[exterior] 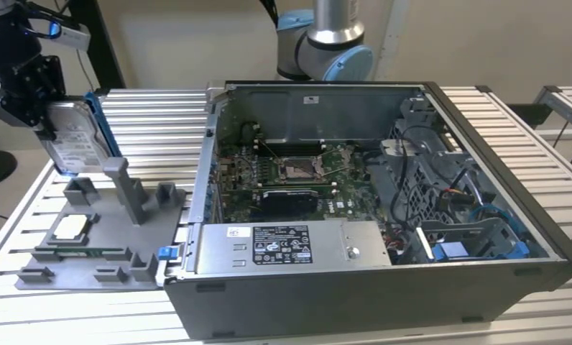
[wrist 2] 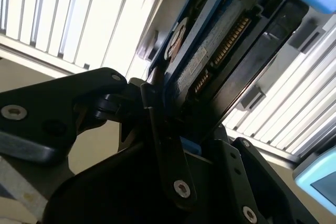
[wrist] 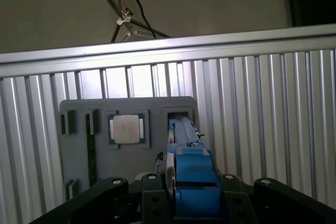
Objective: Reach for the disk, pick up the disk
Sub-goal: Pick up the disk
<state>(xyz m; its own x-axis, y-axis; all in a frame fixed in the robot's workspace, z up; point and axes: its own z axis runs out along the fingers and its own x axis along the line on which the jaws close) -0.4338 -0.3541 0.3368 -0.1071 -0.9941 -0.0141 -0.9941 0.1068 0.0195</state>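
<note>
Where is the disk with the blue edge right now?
At the exterior view's left, the disk hangs upright in the gripper, above the grey holder tray.

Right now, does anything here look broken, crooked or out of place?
Nothing looks broken or spilled. The disk stands on edge, clamped in the pincer over the grey holder tray, and the computer case lies open, insides exposed.

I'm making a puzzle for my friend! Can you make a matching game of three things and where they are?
1 flat silver-grey metal disk with blue frame
2 small white-topped square chip
3 big grey metal box with white sticker

A inside the open grey computer case
B held in the black claw
C lying on the grey plastic tray

Pairs: 1-B, 2-C, 3-A
</note>
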